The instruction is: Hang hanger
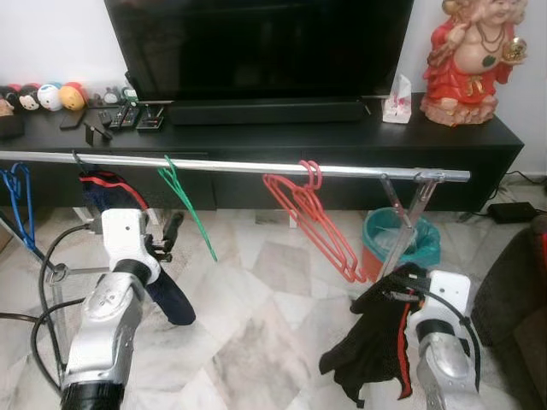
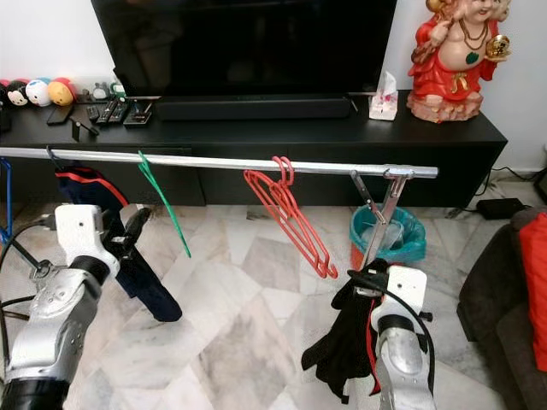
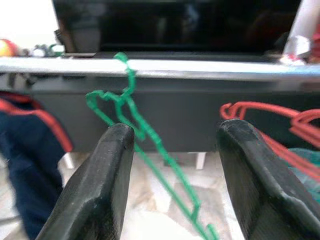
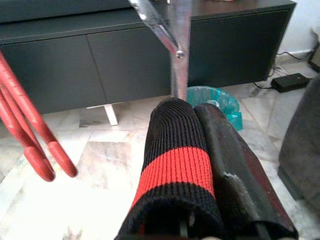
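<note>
A silver rail runs across in front of the TV console. On it hang a green hanger, red hangers, a blue hanger at the far left and a navy garment with red trim. My left gripper is open just below and left of the green hanger, which hangs beyond its fingers, untouched. Low at the right, near the rack's leg, my right gripper is shut on a black garment with a red stripe that droops toward the floor.
The rack's crossed metal leg stands by a teal bin. Behind are the black console, the TV, a red figurine, remotes and plush toys. A dark sofa is at the right. The floor is marble tile.
</note>
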Available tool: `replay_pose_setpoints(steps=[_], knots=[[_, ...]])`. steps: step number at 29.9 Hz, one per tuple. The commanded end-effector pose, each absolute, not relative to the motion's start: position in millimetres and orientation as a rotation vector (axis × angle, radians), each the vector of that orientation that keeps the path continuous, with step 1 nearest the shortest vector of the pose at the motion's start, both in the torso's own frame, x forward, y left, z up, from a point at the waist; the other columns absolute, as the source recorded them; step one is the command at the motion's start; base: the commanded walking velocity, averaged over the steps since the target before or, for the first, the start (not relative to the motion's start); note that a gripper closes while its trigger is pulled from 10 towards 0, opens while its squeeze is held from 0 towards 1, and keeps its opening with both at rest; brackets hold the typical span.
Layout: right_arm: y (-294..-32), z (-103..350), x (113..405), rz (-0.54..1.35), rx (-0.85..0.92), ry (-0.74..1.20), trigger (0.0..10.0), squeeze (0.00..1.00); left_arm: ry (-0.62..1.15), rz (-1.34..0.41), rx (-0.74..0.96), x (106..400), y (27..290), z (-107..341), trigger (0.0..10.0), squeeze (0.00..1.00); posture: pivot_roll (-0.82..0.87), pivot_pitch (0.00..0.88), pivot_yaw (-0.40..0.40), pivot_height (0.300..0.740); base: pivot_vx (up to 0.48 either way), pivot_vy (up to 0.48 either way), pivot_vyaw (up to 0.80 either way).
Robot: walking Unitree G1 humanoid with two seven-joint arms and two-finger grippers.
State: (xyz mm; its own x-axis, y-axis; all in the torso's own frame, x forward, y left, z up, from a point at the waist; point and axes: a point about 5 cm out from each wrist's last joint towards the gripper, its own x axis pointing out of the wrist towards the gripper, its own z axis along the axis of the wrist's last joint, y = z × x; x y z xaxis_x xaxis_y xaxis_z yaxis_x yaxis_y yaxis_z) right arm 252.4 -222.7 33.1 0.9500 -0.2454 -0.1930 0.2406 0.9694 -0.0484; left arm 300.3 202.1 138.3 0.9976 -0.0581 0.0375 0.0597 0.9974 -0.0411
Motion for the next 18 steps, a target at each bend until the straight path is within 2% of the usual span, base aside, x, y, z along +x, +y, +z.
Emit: replay_pose_setpoints(steps=[1, 7, 18], knots=[[-221, 45, 258, -0.238, -0.022, 0.139, 10.0, 0.00, -0.054, -0.061, -0.044, 300, 202, 142, 10.0, 0.00, -0.03, 0.000, 0.041, 0.740, 0.371, 0.000, 0.00], [-222, 47, 260, -0.227, -0.030, 0.137, 10.0, 0.00, -0.055, -0.057, -0.054, 296, 200, 138, 10.0, 0.00, -0.02, 0.000, 0.025, 0.740, 0.372, 0.000, 0.00], [-217, 46, 260, -0.208, -0.025, 0.140, 10.0, 0.00, -0.162, -0.064, -0.035, 289, 198, 154, 10.0, 0.00, -0.02, 0.000, 0.022, 0.740, 0.335, 0.000, 0.00]])
